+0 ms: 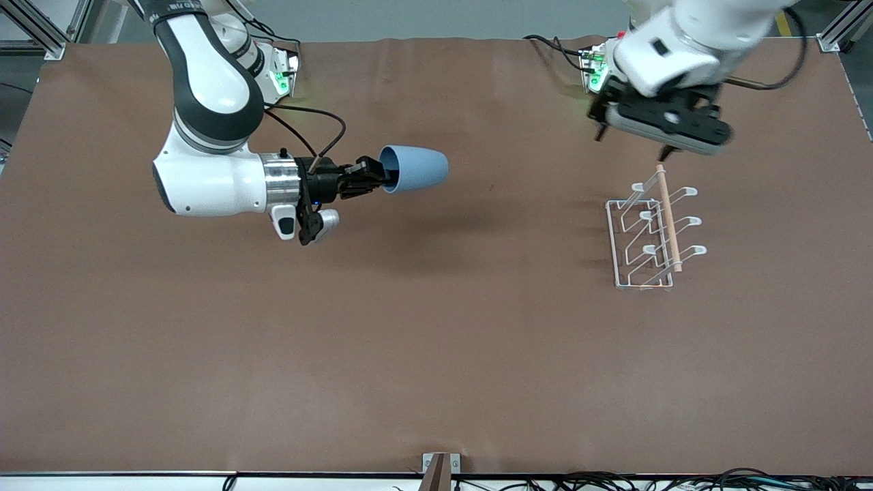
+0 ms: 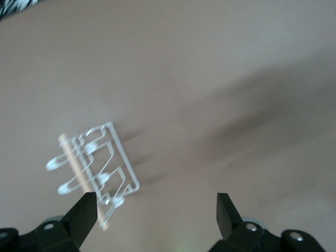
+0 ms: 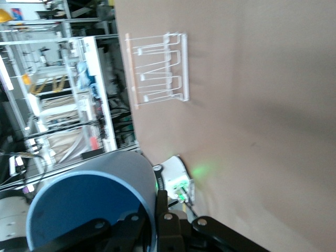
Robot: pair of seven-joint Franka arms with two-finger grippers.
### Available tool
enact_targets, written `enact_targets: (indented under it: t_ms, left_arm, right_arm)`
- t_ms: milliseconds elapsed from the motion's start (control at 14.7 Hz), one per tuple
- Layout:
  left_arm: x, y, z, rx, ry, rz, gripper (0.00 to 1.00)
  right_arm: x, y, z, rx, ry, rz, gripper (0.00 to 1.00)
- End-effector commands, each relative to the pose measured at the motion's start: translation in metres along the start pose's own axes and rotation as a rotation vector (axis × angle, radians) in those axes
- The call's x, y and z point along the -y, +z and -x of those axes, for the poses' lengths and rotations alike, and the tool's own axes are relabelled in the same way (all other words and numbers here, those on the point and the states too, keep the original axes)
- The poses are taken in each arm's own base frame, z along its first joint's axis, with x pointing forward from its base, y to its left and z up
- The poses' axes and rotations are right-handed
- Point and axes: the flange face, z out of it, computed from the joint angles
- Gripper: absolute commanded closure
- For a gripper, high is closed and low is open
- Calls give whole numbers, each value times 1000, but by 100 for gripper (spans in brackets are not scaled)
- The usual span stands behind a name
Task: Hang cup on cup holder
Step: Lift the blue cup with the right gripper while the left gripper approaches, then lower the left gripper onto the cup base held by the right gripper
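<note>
Resting in right pincer (image 1: 379, 176): cup (image 1: 416, 168)

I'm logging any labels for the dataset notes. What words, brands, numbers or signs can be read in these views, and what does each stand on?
None can be read.
The cup, shut in the right gripper: plain, no print.
The cup holder: bare wire and wooden rod, no label.
The open left gripper, over the table by the cup holder: no readable mark.
Dark lettering at the top of the right arm: too small to read.
Shelves in the right wrist view: blurred.
</note>
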Motion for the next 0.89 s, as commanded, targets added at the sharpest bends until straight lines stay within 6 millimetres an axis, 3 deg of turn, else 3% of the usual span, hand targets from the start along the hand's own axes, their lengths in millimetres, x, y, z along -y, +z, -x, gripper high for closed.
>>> enact_targets:
  t_ms: [0,340,545,817]
  left_arm:
    - [-52,-4,-12,-72,111,30,0]
    - [-151,17,-20,-151,278,98,0]
    - [-178,23,-14,-131,339,138,0]
    - [-184,32,-23,-168,403,151,0]
  right_arm:
    - [0,4,-7,23,4,-114,100]
    - [8,1,-15,36,19,-285,100]
    - [7,5,-12,67,-20,-305,99]
    - [7,5,-12,69,-20,-306,97]
